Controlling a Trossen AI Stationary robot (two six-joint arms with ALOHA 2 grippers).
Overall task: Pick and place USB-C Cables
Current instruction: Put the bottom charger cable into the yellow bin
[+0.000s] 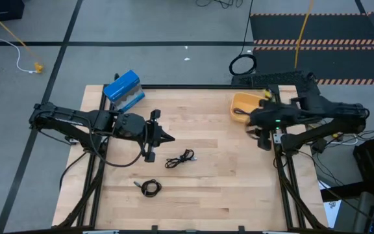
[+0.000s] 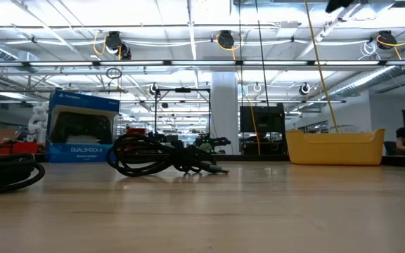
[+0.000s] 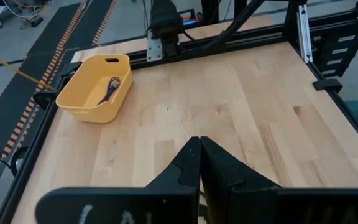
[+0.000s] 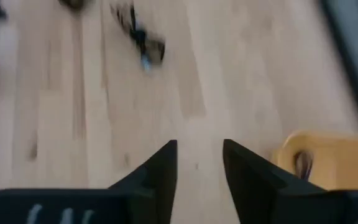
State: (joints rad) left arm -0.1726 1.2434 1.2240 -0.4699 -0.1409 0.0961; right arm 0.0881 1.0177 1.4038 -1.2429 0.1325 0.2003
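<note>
High view: the loose black coiled cable lies just beside the left gripper (fingers together), while the empty right gripper, fingers apart, hangs by the yellow plastic bin.

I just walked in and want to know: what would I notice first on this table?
Probably the bright yellow bin at the table's far right, with a purplish cable lying inside it. Next, the blue game-controller box at the far left corner. Two black cables are on the wood: one mid-table, one nearer the front edge.
</note>
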